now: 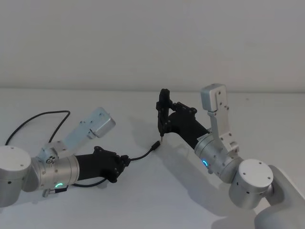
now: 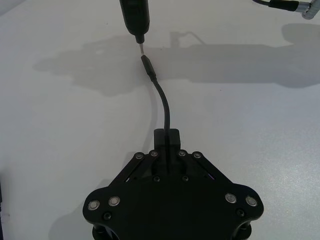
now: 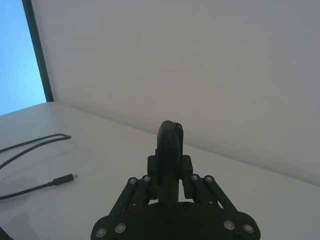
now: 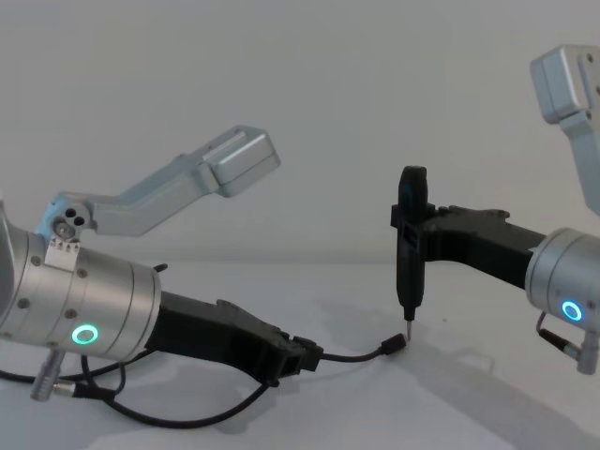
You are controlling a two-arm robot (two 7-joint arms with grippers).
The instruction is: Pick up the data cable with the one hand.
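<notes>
- The left gripper [image 1: 125, 161] is held low over the white table [image 1: 143, 200], left of centre; the wrist ring glows green.
- Its jaws are clamped on the cable [image 1: 141, 155] a little way behind the plug, as seen in the left wrist view [image 2: 167, 136].
- From the grip, the cable arcs right and farther away; its plug [image 4: 393, 347] is just above or on the table, which cannot be told.
- The rest of the cable is seen looping back on the table under the left arm [image 4: 178, 412].
- The right gripper [image 1: 163, 112] is held right of centre, clamped on an upright black tool [image 4: 411, 246].
- The tool's metal tip [image 2: 141, 49] is pointed down just beside the plug; contact cannot be told.
</notes>
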